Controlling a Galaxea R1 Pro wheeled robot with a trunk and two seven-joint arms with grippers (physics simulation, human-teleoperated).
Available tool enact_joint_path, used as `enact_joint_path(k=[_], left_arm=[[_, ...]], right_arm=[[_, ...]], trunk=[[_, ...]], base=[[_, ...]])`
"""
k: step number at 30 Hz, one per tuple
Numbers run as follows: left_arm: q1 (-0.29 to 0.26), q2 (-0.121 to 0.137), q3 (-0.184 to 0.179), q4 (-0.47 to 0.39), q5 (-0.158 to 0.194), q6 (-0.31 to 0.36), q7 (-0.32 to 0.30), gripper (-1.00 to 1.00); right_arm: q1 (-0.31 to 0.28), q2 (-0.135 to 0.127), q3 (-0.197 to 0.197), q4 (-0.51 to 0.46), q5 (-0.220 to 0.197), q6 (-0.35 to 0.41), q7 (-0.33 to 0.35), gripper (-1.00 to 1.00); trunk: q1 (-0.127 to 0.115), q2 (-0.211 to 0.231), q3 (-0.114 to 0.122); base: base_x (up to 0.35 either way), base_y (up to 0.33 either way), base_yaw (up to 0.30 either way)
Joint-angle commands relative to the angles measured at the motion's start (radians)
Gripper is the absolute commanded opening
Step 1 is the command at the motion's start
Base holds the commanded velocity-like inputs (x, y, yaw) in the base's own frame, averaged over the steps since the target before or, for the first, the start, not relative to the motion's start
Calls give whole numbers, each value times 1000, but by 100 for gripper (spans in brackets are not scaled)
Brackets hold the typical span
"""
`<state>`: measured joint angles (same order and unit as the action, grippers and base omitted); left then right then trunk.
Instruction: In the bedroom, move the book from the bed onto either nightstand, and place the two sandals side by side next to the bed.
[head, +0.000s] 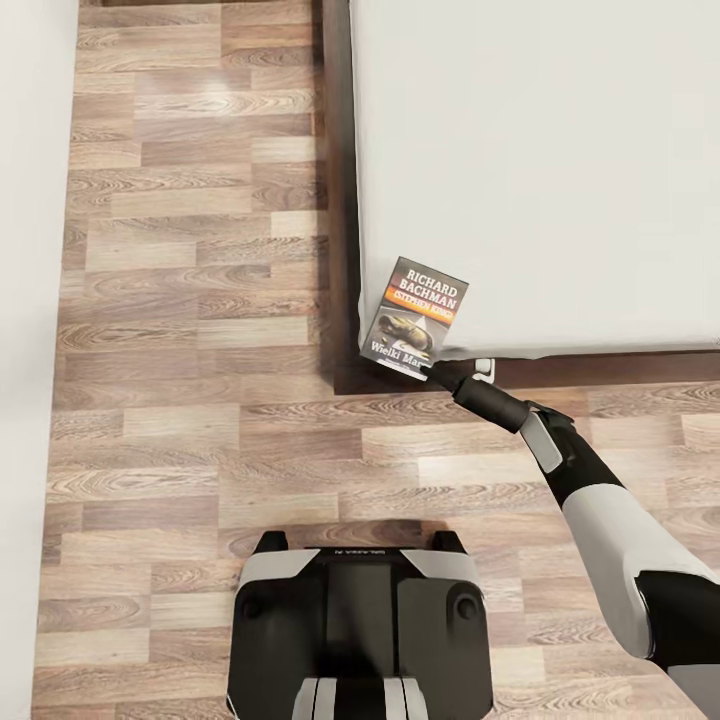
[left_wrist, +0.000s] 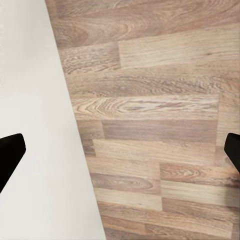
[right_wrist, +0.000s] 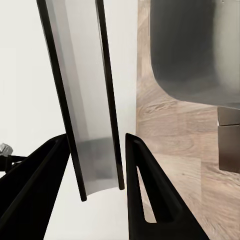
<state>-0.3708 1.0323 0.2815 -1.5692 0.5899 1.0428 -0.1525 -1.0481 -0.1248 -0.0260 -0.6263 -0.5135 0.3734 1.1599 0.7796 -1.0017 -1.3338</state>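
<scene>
My right pincer (head: 440, 372) reaches to the near corner of the bed (head: 560, 150), where the book (head: 416, 316) sits on the white mattress with its lower edge hanging past the corner, over the dark brown frame. The cover faces up: white "RICHARD BACHMAN" lettering, an orange band, a picture below. Seen from my head, my right arm (head: 590, 500) stretches forward from the lower right, and the pincer's tip meets the book's lower right corner.

From my right wrist, the book (right_wrist: 90, 110) shows edge-on, a thin slab of pale pages between two dark cover lines, standing between my two black fingers (right_wrist: 145, 190). The fingers lie on either side of it and close to it, but I cannot tell whether they already press on it or leave a small gap.

My left pincer (left_wrist: 120, 150) is spread wide, its two black fingertips (left_wrist: 10, 155) far apart at the edges of my left wrist's view, with nothing between them; beneath it are the wood plank floor (left_wrist: 160, 125) and a white wall (left_wrist: 35, 125).

My dark base (head: 360, 640) stands on the floor just short of the bed's corner.
</scene>
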Motion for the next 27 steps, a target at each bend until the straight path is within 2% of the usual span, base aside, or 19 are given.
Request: enact_joint_path(k=[1,11,27], left_arm=[[-1,0,1,0,-9,4,-10,100],[-1,0,1,1,-15,4,-10,100],[-1,0,1,3,-16,4,-10,100]], right_arm=[[0,0,0,1,-5,8,7,-100],[3,0,-3,-9,-8,-3,67,-100],[7,1,-9,-75,-12,7,75,-100]], trunk=[[-4,7,3],[-42,77,34],[-103,189,84]], base=[[0,0,0],[0,0,0],[0,0,0]])
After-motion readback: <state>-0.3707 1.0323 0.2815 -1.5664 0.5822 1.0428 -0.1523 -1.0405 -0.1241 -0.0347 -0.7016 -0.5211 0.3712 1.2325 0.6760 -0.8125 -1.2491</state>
